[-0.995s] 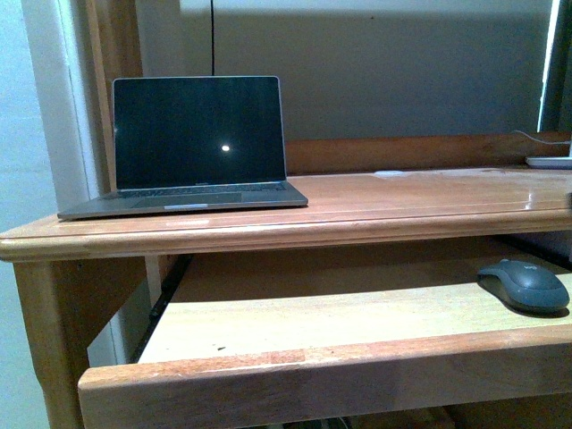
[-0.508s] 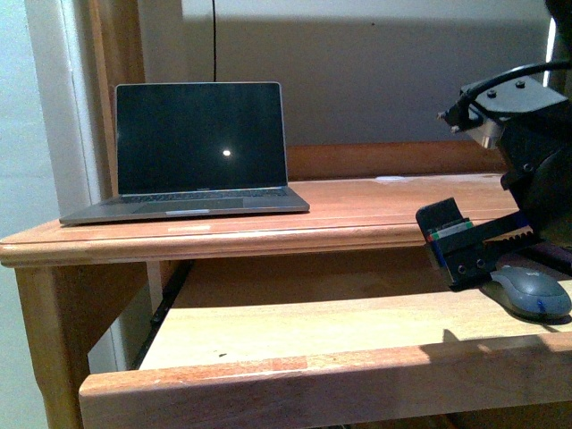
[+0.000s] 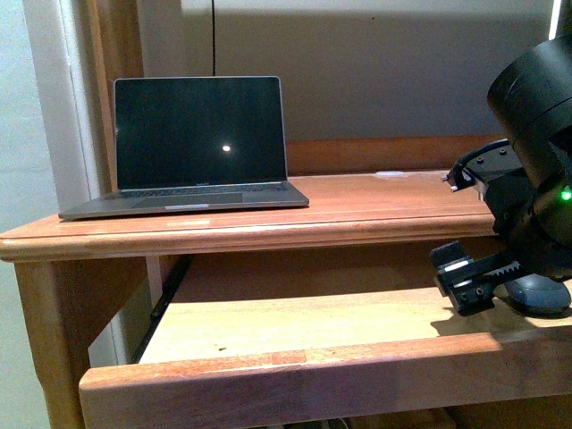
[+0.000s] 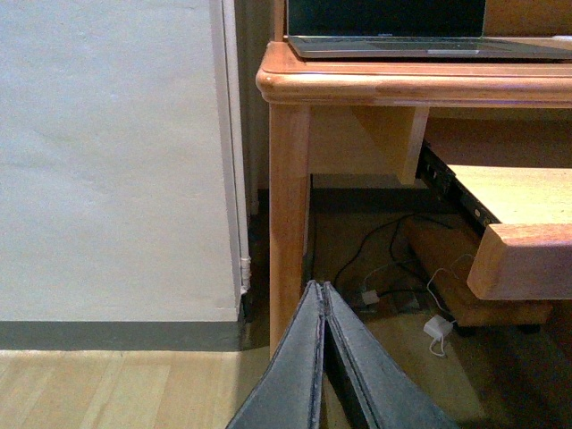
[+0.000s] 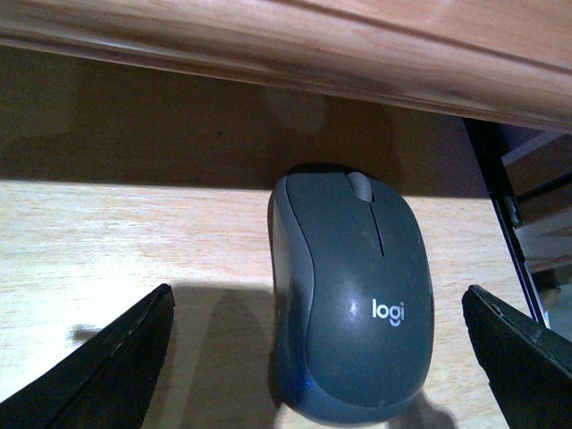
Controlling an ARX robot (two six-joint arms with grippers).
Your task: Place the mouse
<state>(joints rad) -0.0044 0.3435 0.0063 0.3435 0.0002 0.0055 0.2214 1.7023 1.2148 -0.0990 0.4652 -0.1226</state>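
Observation:
The dark grey mouse (image 3: 539,293) lies at the right end of the pull-out wooden tray (image 3: 295,326) under the desk top. In the right wrist view the mouse (image 5: 353,295) shows its "logi" mark and scroll wheel. My right gripper (image 3: 500,286) hangs just over it, open, and its two black fingers (image 5: 107,366) stand wide on either side of the mouse without touching it (image 5: 317,295). The right arm hides part of the mouse in the front view. My left gripper (image 4: 317,286) is shut on nothing, low beside the desk, and does not show in the front view.
A laptop (image 3: 197,134) with a dark screen stands open on the desk top (image 3: 375,201) at the left. The desk top's front edge (image 5: 295,45) overhangs the mouse closely. Near the left gripper are the desk leg (image 4: 289,206), a wall (image 4: 107,152) and floor cables with a white adapter (image 4: 438,328).
My right arm came into view from the right and has dropped lower, closer over the mouse. The mouse and the laptop have stayed in place.

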